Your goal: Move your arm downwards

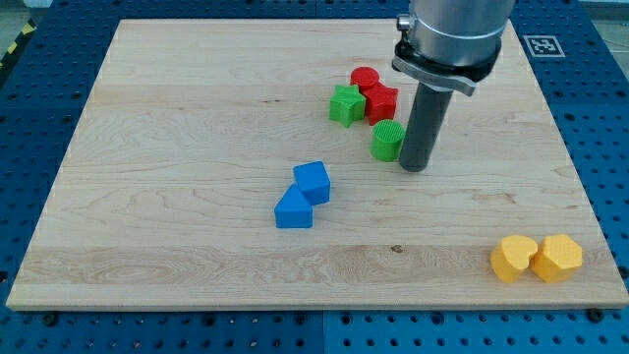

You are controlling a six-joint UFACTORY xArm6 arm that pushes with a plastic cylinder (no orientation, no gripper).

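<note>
No pincer: my tip (414, 165) upright, touching green cylinder (387, 141) right side.

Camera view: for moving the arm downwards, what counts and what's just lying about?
In the job:
- my tip, just right of the green cylinder

Lying about:
- red cylinder
- red star
- green star
- two blue blocks
- two yellow blocks
- wooden board
</note>
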